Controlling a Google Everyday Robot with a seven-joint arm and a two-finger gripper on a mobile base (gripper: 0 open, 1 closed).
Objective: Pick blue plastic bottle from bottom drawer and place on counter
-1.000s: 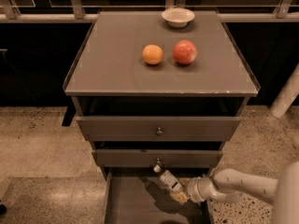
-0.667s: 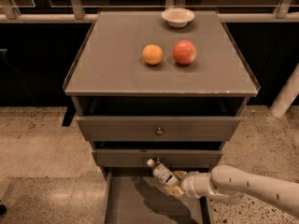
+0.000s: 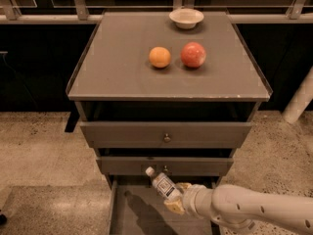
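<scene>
Over bottom drawer [image 3: 128,220] — gripper [image 3: 175,199] clamps one blue plastic bottle [image 3: 163,183].

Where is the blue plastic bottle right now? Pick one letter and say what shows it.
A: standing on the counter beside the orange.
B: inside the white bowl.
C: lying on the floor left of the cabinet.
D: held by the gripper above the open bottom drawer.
D: the gripper, low right of centre, is shut on the blue plastic bottle, tilted cap up-left above the bottom drawer, its shadow on the tray.
</scene>
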